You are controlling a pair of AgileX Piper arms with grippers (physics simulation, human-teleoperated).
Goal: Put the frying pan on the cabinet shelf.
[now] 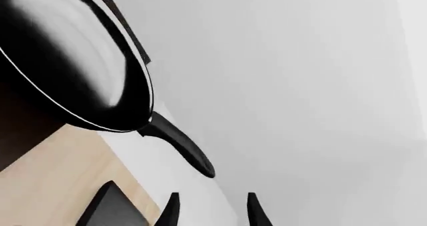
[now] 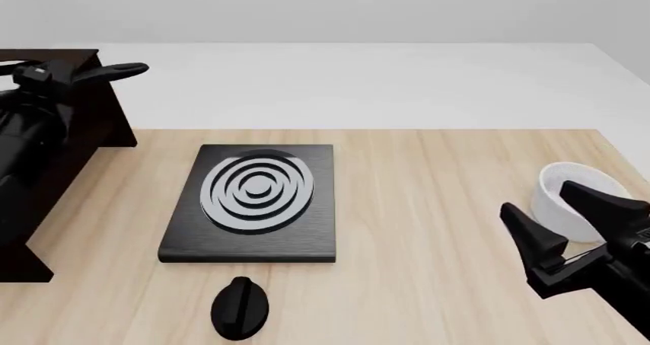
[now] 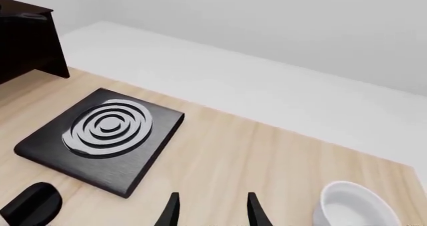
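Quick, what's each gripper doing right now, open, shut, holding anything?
Left gripper: open, holding nothing; the frying pan sits ahead of it on the cabinet shelf.
Right gripper: open, empty, near the white bowl.

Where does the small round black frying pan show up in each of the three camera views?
Left wrist view: the small round black frying pan fills the upper-left area, its long handle running toward the open left hand.
Front view: only the handle shows, far left, above the dark brown cabinet.
Right wrist view: at most a sliver by the cabinet; cannot confirm.
Shared landmark: the black square stove plate.
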